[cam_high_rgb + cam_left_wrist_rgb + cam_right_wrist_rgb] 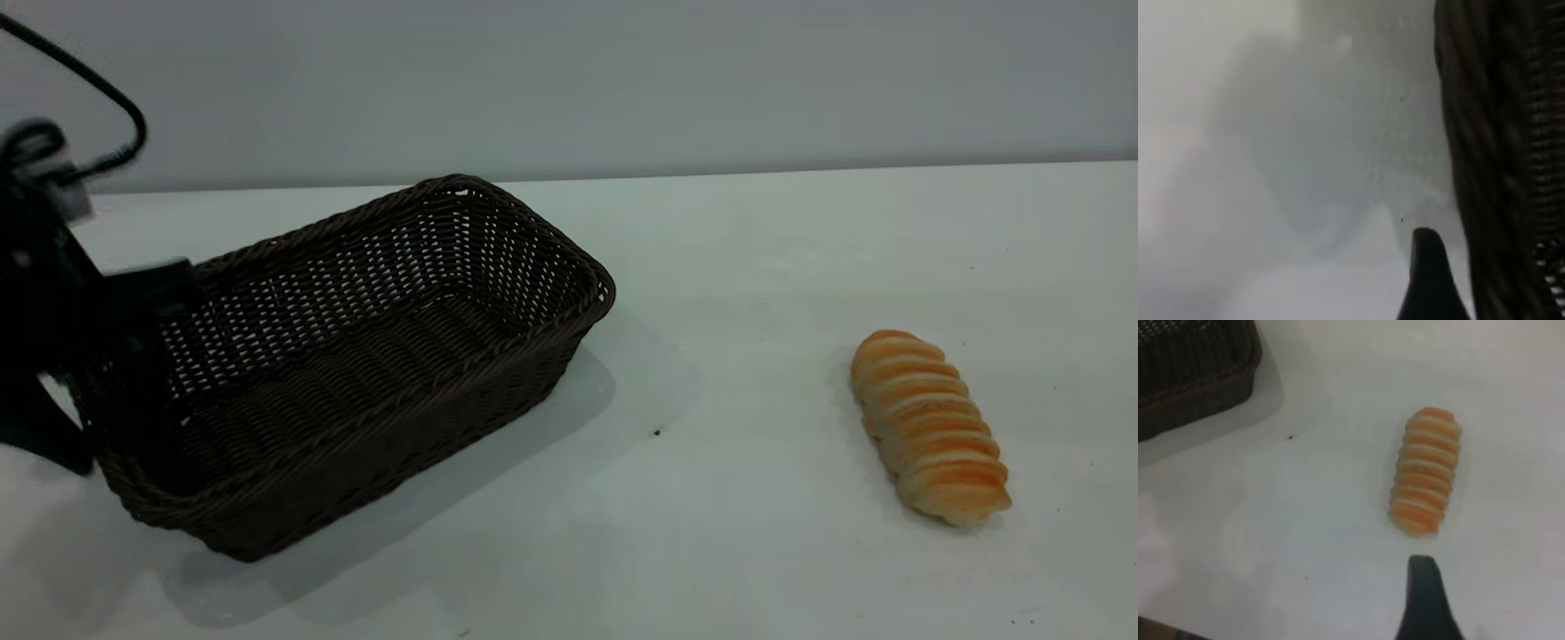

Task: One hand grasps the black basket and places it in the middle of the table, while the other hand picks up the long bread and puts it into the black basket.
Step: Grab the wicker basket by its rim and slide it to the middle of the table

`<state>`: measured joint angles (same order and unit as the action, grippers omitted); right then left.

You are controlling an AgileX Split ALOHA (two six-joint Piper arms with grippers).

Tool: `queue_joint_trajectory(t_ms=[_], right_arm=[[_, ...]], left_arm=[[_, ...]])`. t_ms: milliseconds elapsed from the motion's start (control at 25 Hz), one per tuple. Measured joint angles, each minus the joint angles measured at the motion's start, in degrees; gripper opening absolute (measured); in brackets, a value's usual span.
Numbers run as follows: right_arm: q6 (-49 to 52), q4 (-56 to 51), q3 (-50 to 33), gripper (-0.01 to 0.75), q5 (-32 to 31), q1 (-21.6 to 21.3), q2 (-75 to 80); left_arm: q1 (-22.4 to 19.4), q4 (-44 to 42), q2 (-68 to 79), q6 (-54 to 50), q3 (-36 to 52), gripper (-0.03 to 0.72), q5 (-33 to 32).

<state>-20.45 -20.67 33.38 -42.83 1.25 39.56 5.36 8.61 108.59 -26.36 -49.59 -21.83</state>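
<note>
The black basket [356,356] stands at the left of the white table [729,267], turned at an angle. My left gripper [147,298] is at the basket's left end and stands open astride the braided rim [1478,167]. One finger [1426,273] is outside the rim with a thin strip of table between them; the other is hidden by the wicker. The long bread [929,427] lies ridged side up at the right, well apart from the basket. My right gripper [1498,607] hovers open high above the table, well away from the bread [1425,473], with one finger [1425,603] showing and nothing held.
A thin black cable [98,84] loops above the left arm. A small dark speck [657,432] lies on the table between basket and bread. The grey wall [622,80] runs along the table's far edge.
</note>
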Motion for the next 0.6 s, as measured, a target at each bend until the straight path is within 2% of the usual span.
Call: queue_joint_trajectory(t_ms=[200,280,360,520,600], right_arm=[[0.0,0.0,0.0,0.510,0.0,0.0,0.0],[0.0,0.0,0.0,0.510,0.0,0.0,0.0],[0.0,0.0,0.0,0.510,-0.1,0.0,0.0],[0.0,0.0,0.0,0.510,-0.2,0.0,0.0],[0.0,0.0,0.0,0.510,-0.2,0.0,0.0]], left_arm=[[0.0,0.8,5.1,0.0,0.0,0.554,3.7],[0.0,0.8,6.0,-0.1,0.0,0.524,5.6],[0.0,1.0,6.4,-0.1,0.0,0.452,7.0],[0.0,3.8,6.5,-1.4,-0.1,0.142,10.2],[0.0,4.7,6.3,-1.0,-0.4,0.135,10.8]])
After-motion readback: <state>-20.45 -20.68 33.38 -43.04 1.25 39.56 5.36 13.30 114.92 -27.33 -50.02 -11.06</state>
